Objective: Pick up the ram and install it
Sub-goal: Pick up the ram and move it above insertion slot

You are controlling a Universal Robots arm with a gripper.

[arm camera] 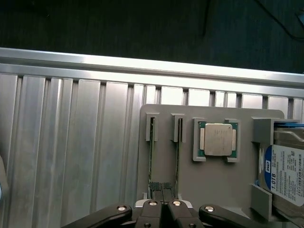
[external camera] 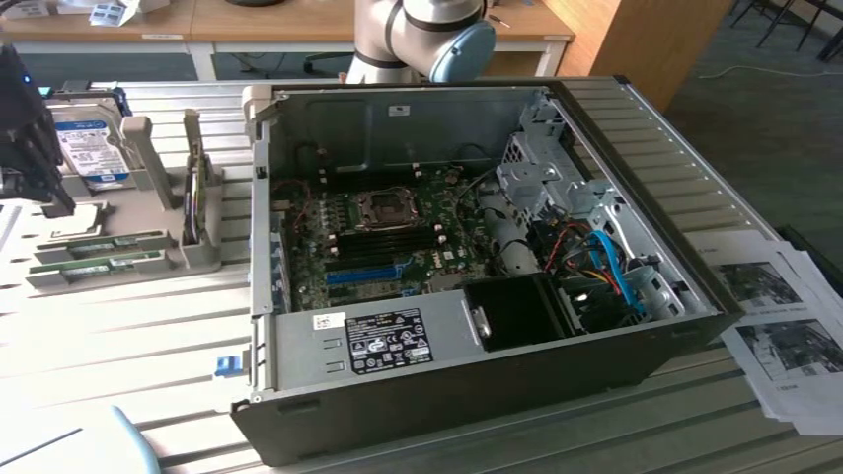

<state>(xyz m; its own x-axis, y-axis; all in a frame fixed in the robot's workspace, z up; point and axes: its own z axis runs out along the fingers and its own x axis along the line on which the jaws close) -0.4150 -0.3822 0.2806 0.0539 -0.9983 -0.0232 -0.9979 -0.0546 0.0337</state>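
Observation:
Two ram sticks stand on edge in the slots of a grey holder (arm camera: 213, 185): one ram stick (arm camera: 151, 152) and a second (arm camera: 178, 152) beside it. In the exterior view they show as green strips (external camera: 113, 244) (external camera: 95, 265) on the holder at that view's left. My gripper (arm camera: 161, 190) is shut, its two fingers pressed together with nothing between them, hovering over the gap between the two sticks. It appears as a dark mass (external camera: 50, 202) at the exterior view's far left, above the holder.
On the same holder lie a CPU chip (arm camera: 218, 139) and a blue-labelled hard drive (arm camera: 285, 175) (external camera: 93, 148). An open PC case (external camera: 435, 395) with its motherboard (external camera: 382, 242) and blue slot (external camera: 362, 273) sits in the middle. Printed sheets (external camera: 784, 326) lie at the exterior view's right.

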